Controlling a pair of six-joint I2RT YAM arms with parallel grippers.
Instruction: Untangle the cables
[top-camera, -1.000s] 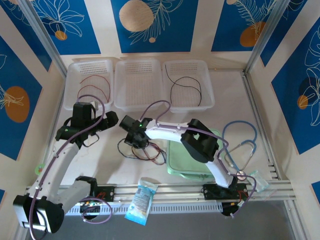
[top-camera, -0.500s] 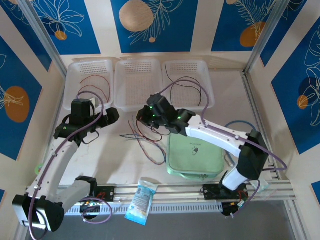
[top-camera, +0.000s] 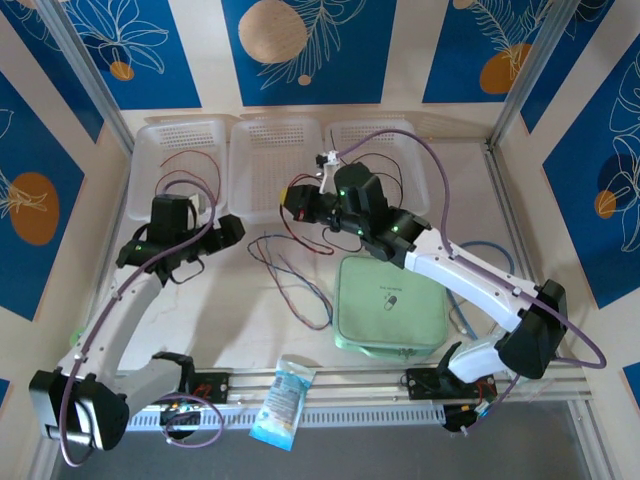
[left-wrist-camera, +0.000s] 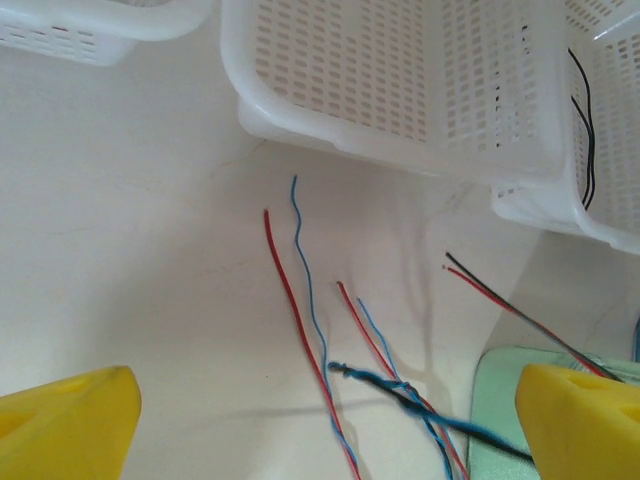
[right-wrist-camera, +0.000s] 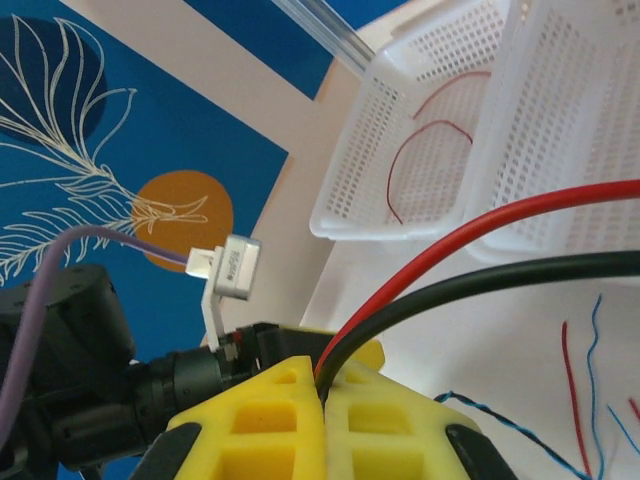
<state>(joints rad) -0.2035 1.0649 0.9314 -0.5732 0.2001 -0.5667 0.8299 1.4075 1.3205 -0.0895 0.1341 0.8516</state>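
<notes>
From overhead, the left gripper (top-camera: 226, 232) hovers with its jaws spread. The loose cables (top-camera: 290, 272) lie on the table just to its right, and the right gripper (top-camera: 298, 204) is beyond them, at the near rim of the middle white basket (top-camera: 262, 170). The left wrist camera shows its yellow fingertips (left-wrist-camera: 62, 428) far apart, with red and blue strands of the cables (left-wrist-camera: 312, 320) between and ahead of them. The right wrist camera shows the right gripper (right-wrist-camera: 322, 410) pinched together on a red cable (right-wrist-camera: 480, 222) and a black cable (right-wrist-camera: 520, 272), both running away to its right.
</notes>
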